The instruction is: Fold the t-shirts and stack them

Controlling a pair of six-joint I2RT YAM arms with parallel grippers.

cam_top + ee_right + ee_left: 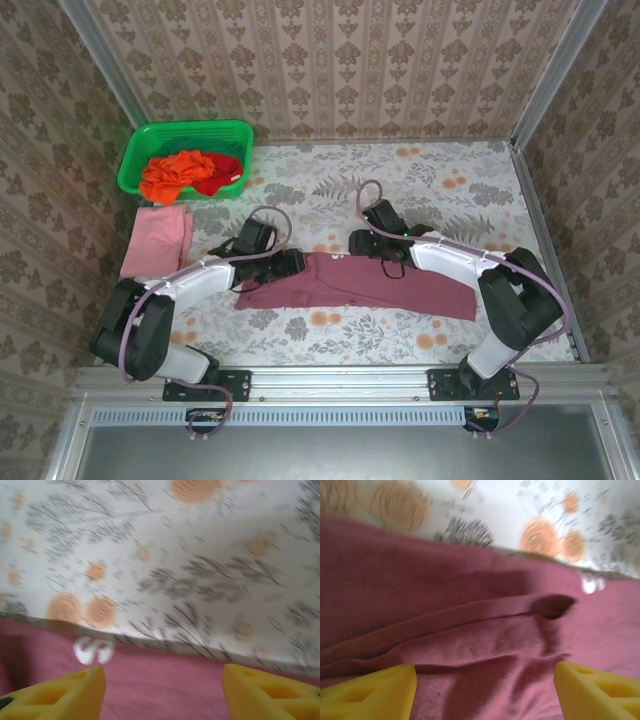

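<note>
Maroon entry: the large dusty maroon cloth t-shirt (360,285) lay as a long narrow band on the flowered table (450,190). Its long axis ran left to right, roughly parallel to the near edge where your arms are bolted. Your left claw (285,263) sat over the band's left end at its far edge. Your right claw (362,243) sat at the same far edge nearer the middle, so the right half of the band stretched out past it under that arm. In the left wrist view, the left claw (485,672) had its yellow fingers well apart with nothing pinched, and creased cloth with a stitched hem lay directly beneath and ahead. In the right wrist view, the right claw (164,672) was likewise spread and empty. Its tips were over cloth just inside the edge, with bare table beyond. Judgement: any crosswise fold turns on that left-right axis, and your right arm is the nearer one to the free right end. The light pink folded t-shirt (157,240) lay well apart to the left. The crumpled orange t-shirt (175,172) and red t-shirt (222,175) were in the green plastic basket (135,160).
</note>
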